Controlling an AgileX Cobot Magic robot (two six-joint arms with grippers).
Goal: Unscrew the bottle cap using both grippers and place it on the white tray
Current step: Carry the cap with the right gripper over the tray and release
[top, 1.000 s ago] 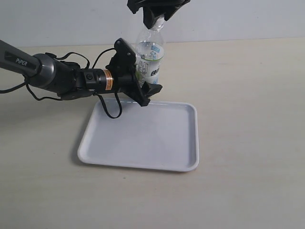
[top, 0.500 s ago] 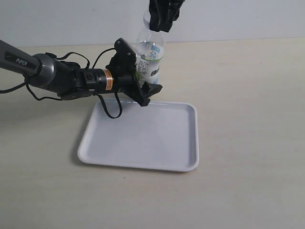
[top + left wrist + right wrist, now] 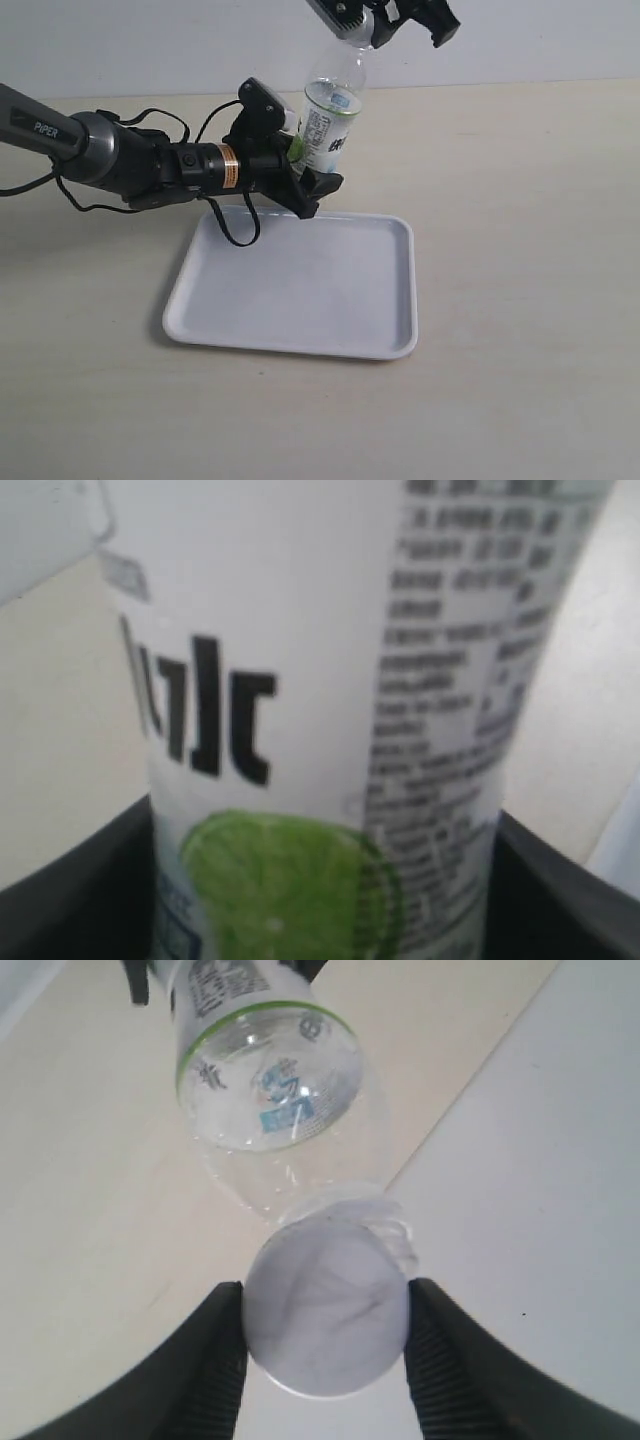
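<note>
The clear bottle (image 3: 330, 125) with its lime label leans to the right at the far edge of the white tray (image 3: 300, 290). My left gripper (image 3: 300, 165) is shut on the bottle's labelled body (image 3: 320, 730), which fills the left wrist view. My right gripper (image 3: 385, 20) comes from above and is shut on the white bottle cap (image 3: 327, 1308) at the bottle's neck; its dark fingers (image 3: 215, 1360) press both sides of the cap. In the exterior view the cap is hidden by the right gripper.
The tray lies on a beige table (image 3: 520, 200) in front of a pale wall. The left arm, with its orange band (image 3: 228, 166) and loose black cables (image 3: 235, 225), stretches over the tray's far left corner.
The right gripper has turned at the cap and shifted right. The bottle's top has tipped to the right with it, and its label has rotated.
</note>
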